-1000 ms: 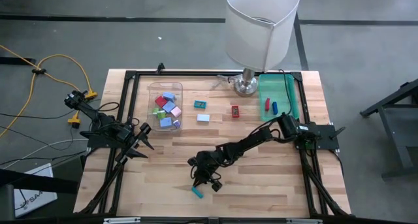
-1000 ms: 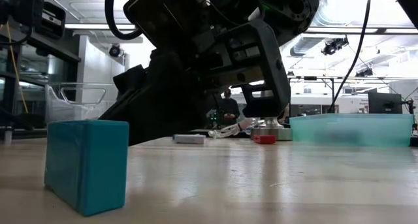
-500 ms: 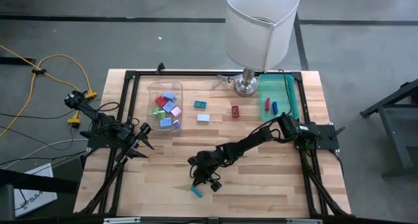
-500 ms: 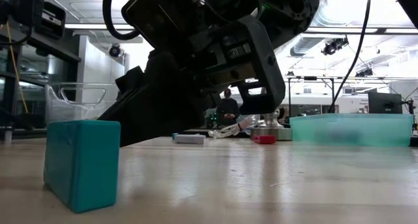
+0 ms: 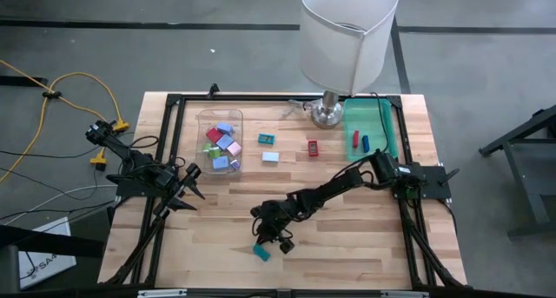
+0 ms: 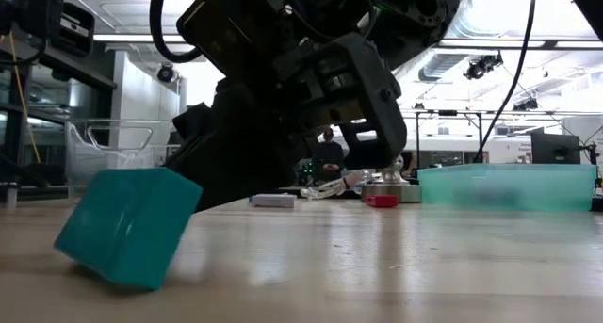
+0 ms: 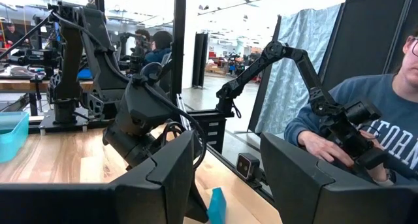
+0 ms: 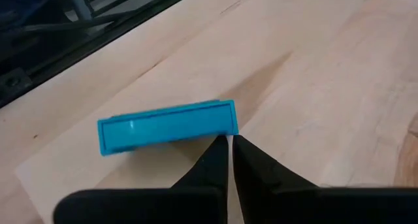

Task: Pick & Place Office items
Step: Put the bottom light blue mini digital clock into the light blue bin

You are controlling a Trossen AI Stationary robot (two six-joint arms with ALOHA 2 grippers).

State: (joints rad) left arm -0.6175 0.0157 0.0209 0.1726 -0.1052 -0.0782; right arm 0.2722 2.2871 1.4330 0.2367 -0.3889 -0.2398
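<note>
Nudging the teal block near the table's front edge, the right gripper has its fingers pinched together, holding nothing, tips touching the block's side. The block now tilts on one edge; a second ago it stood upright. Next move, I judge: open and straddle it. Left gripper waits beside the clear bin, partly open, empty

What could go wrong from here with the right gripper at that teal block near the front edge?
1. The right gripper is shut, its tips at the teal block's edge, not around it; in the low view the block is tipped on one corner, so it may topple or skid instead of being picked.
2. It lies near the table's front edge; another push might send it off.
</note>
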